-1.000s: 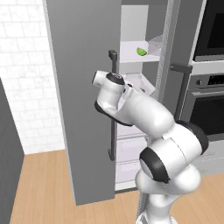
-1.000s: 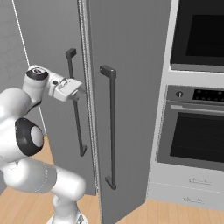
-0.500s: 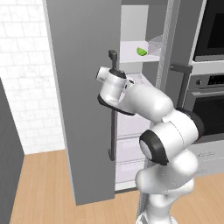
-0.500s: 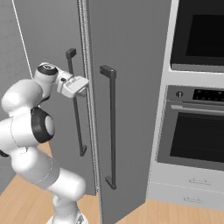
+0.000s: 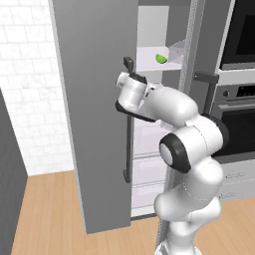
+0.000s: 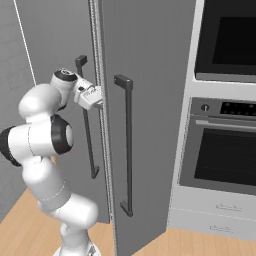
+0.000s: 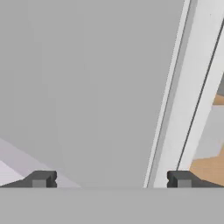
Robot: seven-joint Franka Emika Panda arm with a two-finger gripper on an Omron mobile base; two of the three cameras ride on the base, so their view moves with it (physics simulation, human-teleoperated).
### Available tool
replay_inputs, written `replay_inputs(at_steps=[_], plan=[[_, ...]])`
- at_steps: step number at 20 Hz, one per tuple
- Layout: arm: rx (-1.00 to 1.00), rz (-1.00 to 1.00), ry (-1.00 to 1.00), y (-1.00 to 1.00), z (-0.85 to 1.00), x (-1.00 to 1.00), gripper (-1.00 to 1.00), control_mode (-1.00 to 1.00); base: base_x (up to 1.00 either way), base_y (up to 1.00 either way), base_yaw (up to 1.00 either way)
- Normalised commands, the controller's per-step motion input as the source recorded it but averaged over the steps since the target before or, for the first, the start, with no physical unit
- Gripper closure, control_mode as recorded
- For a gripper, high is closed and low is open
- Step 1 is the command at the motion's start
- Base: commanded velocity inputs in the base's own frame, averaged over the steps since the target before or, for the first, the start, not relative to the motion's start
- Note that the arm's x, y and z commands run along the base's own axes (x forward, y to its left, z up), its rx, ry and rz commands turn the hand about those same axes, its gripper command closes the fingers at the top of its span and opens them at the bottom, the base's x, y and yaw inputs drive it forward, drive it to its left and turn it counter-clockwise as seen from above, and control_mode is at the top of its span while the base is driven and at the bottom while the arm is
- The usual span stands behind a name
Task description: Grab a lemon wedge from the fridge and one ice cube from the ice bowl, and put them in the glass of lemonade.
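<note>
My claw (image 6: pixel 98 101) wide, empty, at edge of fridge (image 5: pixel 94 114) door. Lemon wedge (image 5: pixel 161 58) sits on upper shelf (image 5: pixel 149 57) inside, untouched.

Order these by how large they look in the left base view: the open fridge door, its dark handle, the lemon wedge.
1. Open fridge door
2. Dark handle
3. Lemon wedge, which lies deeper inside, so it may look extra small.

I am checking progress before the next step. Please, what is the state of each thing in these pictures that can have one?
Left fridge door: closed.
Right fridge door: open, swung out.
Lemon wedge: lying on a fridge shelf, untouched.
Gripper: open, empty, near the door edge.
Oven door: closed.
</note>
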Motion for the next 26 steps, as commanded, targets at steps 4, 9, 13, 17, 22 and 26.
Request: replay_inputs(at_steps=[4,9,13,17,22,26], plan=[[0.0,-0.13,0.0,-0.4,0.0,-0.35,-1.0,-1.0,0.0,0.0,0.0],[0.0,-0.03,0.0,-0.43,0.0,-0.77,-1.0,-1.0,0.0,0.0,0.0],[0.0,0.0,0.0,-0.53,0.0,-0.92,-1.0,-1.0,0.0,0.0,0.0],[0.0,0.0,0.0,-0.7,0.0,-0.88,-1.0,-1.0,0.0,0.0,0.0],[0.0,0.07,0.0,-0.79,0.0,-0.79,-1.0,-1.0,0.0,0.0,0.0],[-0.01,0.38,0.0,-0.64,0.0,-0.44,-1.0,-1.0,0.0,0.0,0.0]])
